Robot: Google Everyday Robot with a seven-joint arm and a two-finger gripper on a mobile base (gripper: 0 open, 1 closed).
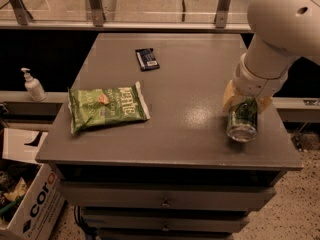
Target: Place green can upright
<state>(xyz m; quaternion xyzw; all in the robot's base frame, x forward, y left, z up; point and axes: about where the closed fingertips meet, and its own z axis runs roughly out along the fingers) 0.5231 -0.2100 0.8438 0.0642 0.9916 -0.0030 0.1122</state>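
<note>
The green can (242, 125) is at the right side of the grey table (190, 84), near its front edge. It is tilted, with its silver end facing toward the camera and down. My gripper (246, 106) comes down from the white arm (280, 29) at the upper right. Its pale yellow fingers (229, 102) sit on either side of the can's upper body and are closed on it. The far end of the can is hidden behind the gripper.
A flat green chip bag (106, 107) lies at the table's left. A small dark bar (147, 59) lies near the back middle. A sanitizer bottle (33, 85) stands on a ledge at the left, and a cardboard box (30, 204) sits on the floor below.
</note>
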